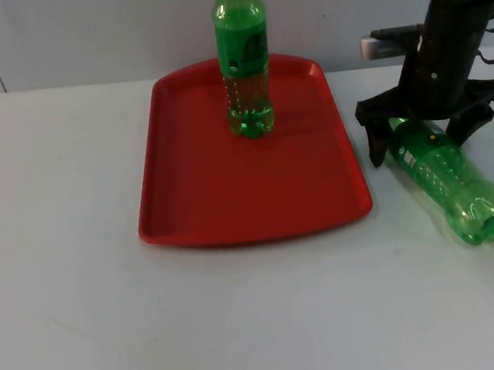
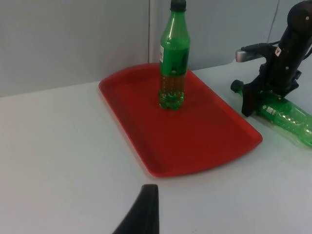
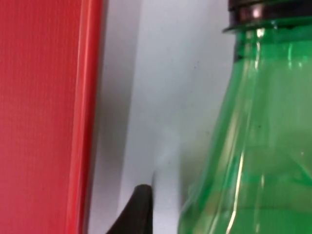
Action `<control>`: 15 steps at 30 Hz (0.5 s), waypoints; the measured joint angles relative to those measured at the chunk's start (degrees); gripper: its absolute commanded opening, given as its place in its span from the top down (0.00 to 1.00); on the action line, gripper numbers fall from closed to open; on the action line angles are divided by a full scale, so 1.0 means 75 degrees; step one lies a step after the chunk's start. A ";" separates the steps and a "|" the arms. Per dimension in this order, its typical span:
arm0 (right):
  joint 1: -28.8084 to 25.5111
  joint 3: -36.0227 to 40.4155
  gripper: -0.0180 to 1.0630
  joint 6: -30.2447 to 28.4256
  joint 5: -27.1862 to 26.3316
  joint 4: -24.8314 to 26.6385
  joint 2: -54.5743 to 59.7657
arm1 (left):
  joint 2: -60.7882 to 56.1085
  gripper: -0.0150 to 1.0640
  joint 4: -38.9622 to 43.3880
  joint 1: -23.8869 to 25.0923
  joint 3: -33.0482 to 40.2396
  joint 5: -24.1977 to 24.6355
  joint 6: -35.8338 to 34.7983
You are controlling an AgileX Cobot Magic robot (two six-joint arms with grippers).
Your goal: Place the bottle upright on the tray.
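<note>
One green bottle (image 1: 452,183) lies on its side on the white table, right of the red tray (image 1: 230,195), with its cap end toward the back. My right gripper (image 1: 418,138) is open and low over the bottle's neck end, one finger on each side, not closed on it. In the right wrist view the bottle's shoulder (image 3: 253,146) and black cap (image 3: 263,9) are close, beside the tray's rim (image 3: 87,97). A second green bottle (image 1: 244,63) stands upright at the back of the tray. My left gripper (image 2: 144,214) waits off to the tray's left.
The left wrist view looks across the tray (image 2: 195,136) to the standing bottle (image 2: 173,63), the lying bottle (image 2: 287,119) and the right gripper (image 2: 263,100). The grey partition wall (image 1: 84,34) closes the table's far side. White table (image 1: 243,325) spreads in front of the tray.
</note>
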 measured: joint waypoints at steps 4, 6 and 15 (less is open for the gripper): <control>0.0000 -0.0012 0.49 0.0032 0.0022 -0.0169 0.0025 | 0.0000 0.14 0.0000 0.0000 0.0000 0.0000 0.0000; 0.0000 -0.0012 0.77 0.0047 0.0040 -0.0188 0.0025 | 0.0000 0.14 0.0000 0.0000 0.0000 0.0000 0.0000; 0.0000 -0.0012 0.98 0.0130 0.0040 -0.0148 0.0025 | 0.0000 0.14 0.0000 0.0000 0.0000 0.0000 0.0000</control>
